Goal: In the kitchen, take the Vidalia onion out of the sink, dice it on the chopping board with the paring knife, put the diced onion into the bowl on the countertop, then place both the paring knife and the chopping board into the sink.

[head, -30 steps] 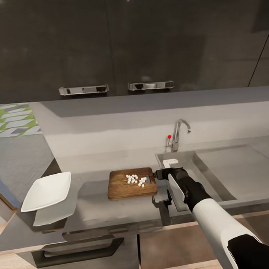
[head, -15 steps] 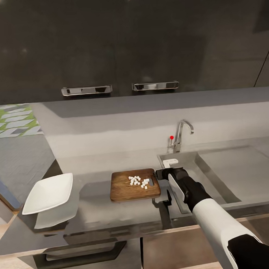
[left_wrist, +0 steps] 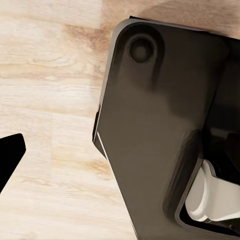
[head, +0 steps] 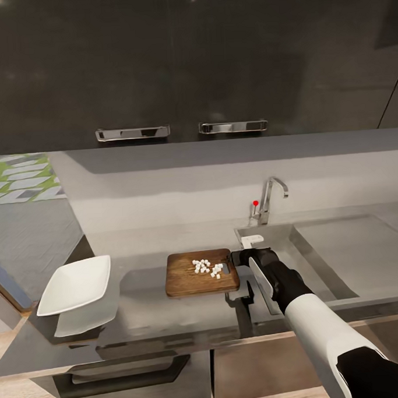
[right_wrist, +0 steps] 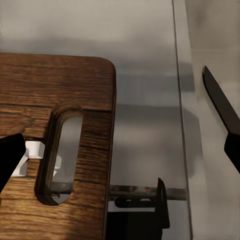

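Only camera drift since before; right gripper (head: 236, 259) still spread open around chopping board (head: 194, 275) handle end. Close slowly, keep level, save diced onion (head: 207, 268).

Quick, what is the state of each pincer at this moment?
Left pincer: cannot be told; one fingertip is visible.
Right pincer: open, holding nothing, at the slotted end of the chopping board.

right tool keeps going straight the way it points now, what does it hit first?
Probably the chopping board: the right tool sits at its handle-slot end, aimed along the countertop toward it, and the diced onion lies just beyond. Its height above the board is unclear.
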Controlling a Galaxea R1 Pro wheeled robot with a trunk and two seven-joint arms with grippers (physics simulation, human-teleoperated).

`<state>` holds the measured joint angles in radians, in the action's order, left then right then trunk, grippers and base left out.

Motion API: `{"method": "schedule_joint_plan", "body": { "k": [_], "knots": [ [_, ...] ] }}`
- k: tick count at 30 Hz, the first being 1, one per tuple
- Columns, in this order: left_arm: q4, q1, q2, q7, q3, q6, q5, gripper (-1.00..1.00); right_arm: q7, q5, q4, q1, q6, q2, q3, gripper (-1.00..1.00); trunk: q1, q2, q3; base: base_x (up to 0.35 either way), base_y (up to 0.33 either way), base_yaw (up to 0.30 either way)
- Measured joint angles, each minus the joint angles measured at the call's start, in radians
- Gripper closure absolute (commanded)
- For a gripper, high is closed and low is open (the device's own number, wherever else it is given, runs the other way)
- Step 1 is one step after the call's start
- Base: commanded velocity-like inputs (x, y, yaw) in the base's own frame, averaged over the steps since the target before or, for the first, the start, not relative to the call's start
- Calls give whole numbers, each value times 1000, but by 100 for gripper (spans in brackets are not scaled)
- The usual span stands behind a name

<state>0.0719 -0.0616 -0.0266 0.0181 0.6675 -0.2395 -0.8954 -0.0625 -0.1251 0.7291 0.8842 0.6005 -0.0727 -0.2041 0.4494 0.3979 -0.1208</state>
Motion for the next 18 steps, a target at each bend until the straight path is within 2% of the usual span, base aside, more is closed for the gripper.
{"method": "schedule_joint_plan", "body": {
  "k": [12,18],
  "knots": [
    [0,0,0,0,0,-1,0,-100,0,0,0,0,0,-1,0,-100,0,0,0,-1,0,0],
    [0,0,0,0,0,0,0,-100,0,0,0,0,0,-1,0,-100,0,0,0,-172,0,0]
  ]
}}
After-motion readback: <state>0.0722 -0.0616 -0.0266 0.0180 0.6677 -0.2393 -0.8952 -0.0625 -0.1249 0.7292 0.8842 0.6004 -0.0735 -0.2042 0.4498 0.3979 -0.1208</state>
